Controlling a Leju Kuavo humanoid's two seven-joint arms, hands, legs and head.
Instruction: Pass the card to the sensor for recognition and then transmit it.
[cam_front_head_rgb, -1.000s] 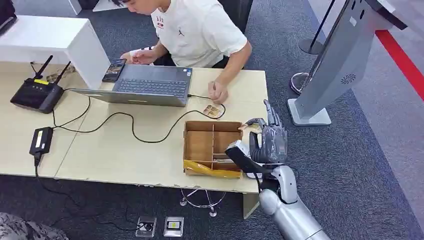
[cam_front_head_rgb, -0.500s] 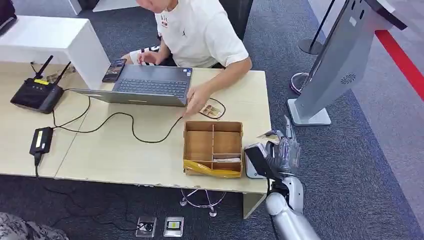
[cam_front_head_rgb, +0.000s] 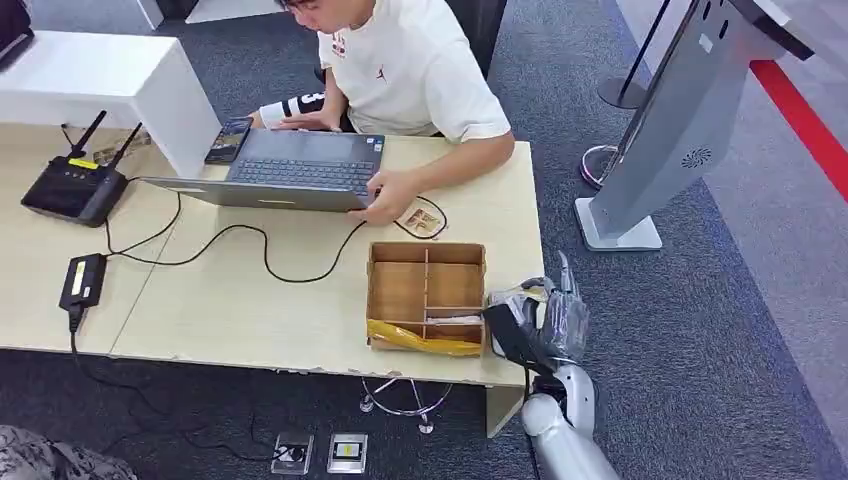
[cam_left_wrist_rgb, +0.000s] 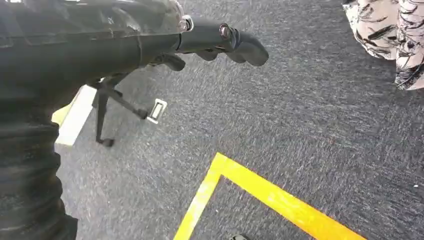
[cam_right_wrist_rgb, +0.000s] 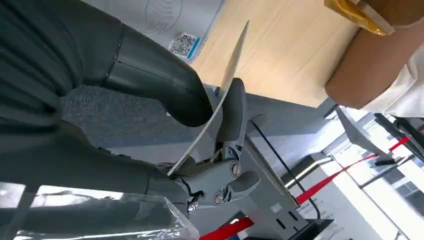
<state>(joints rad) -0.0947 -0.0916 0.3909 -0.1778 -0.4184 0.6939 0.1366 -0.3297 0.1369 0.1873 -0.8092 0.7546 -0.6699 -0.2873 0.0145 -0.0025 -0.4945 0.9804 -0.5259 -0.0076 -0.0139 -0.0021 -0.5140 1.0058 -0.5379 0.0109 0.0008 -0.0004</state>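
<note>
In the head view my right hand (cam_front_head_rgb: 556, 316) hovers at the table's right front corner, just right of the wooden box (cam_front_head_rgb: 425, 249). It pinches a thin pale card (cam_front_head_rgb: 517, 294) between thumb and finger; the right wrist view catches that card (cam_right_wrist_rgb: 226, 90) edge-on. The white sensor (cam_right_wrist_rgb: 172, 22), with a QR label on it, lies flat on the table below the card, mostly hidden by my wrist in the head view. My left hand (cam_left_wrist_rgb: 220, 40) hangs over the grey carpet and holds nothing.
A person sits behind the table (cam_front_head_rgb: 250, 300), both hands at a laptop (cam_front_head_rgb: 300, 170). A black router (cam_front_head_rgb: 72, 190), a power brick (cam_front_head_rgb: 82, 280) and cables lie to the left. A grey kiosk stand (cam_front_head_rgb: 680, 130) rises on the carpet to the right.
My right hand, still holding the card, swung right off the box's edge and then dropped lower over the sensor. The person's hand moved from the table to the laptop.
</note>
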